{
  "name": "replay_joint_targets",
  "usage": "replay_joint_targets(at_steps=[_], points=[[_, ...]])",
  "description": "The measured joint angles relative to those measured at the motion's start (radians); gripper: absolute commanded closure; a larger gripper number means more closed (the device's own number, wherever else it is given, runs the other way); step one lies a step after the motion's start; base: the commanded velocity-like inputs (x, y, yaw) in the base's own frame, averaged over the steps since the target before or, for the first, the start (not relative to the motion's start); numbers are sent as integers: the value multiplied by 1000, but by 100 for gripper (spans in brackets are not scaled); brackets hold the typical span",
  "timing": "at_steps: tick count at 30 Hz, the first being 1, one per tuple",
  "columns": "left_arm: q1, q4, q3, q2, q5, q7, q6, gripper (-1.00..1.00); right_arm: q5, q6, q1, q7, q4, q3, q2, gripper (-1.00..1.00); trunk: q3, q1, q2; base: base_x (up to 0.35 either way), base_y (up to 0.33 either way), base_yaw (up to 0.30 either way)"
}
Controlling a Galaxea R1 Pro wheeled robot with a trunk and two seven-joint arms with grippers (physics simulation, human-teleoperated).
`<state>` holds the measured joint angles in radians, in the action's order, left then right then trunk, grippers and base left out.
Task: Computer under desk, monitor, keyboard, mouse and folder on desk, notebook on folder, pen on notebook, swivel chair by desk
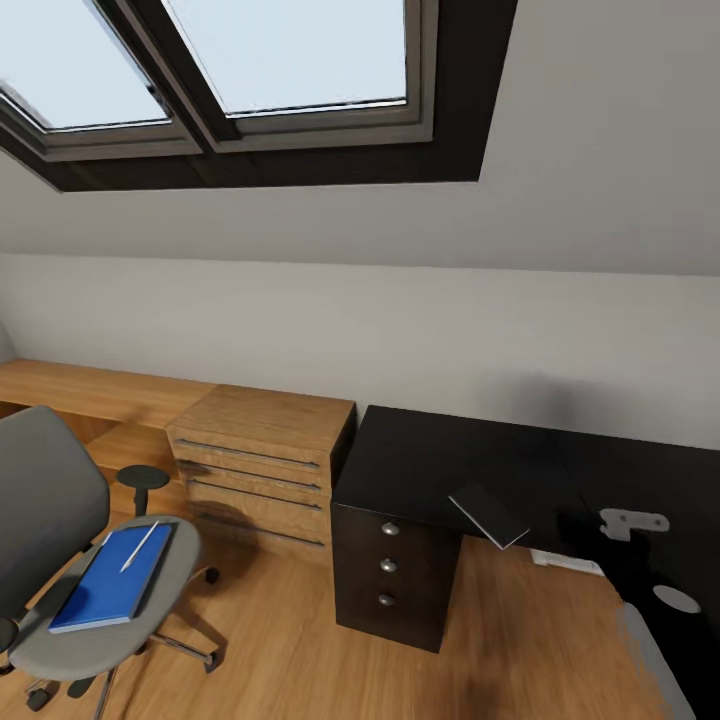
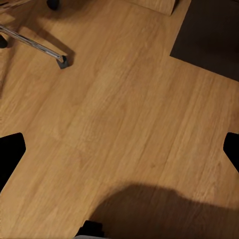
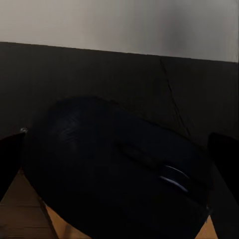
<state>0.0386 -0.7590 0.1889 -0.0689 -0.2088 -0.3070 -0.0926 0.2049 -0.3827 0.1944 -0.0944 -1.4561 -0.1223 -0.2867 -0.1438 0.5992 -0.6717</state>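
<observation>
1. Right gripper (image 3: pixel 119 164) clamped on the mouse (image 3: pixel 117 172), held above the desk (image 1: pixel 430 460).
2. Left gripper (image 2: pixel 122 149) spread apart over bare floor (image 2: pixel 124 99).
3. Folder (image 1: pixel 112 578) with pen (image 1: pixel 139 546) on it lies on swivel chair (image 1: pixel 60 640) seat.
4. Notebook (image 1: pixel 488 514) tilted at desk edge.

A sloped grey-white ceiling (image 1: pixel 600 140) runs down to a low pale wall (image 1: pixel 300 330), and a dark-framed skylight (image 1: pixel 260 90) set into the slope shows bright, pale sky. Against the wall stands a low light-wood cabinet (image 1: pixel 262 460) with long metal drawer pulls, joined to a wooden shelf unit of the same height running along the wall. The floor (image 1: pixel 300 640) is warm light wood planking carrying soft shadows.
</observation>
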Motion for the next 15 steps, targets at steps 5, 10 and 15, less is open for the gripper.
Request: replay_joint_targets(at_steps=[5,10,15], points=[[0,1,0,0,0,2,0,-100,-20,0,4,121,179,-85,-88,100,0,0,0,0,0,0],[0,2,2,-1,1,3,-1,-100,-28,-44,18,151,313,-99,-168,100,0,0,0,0,0,0],[0,2,6,-1,2,3,-1,-100,-28,-120,21,154,265,-113,-190,100,0,0,0,0,0,0]])
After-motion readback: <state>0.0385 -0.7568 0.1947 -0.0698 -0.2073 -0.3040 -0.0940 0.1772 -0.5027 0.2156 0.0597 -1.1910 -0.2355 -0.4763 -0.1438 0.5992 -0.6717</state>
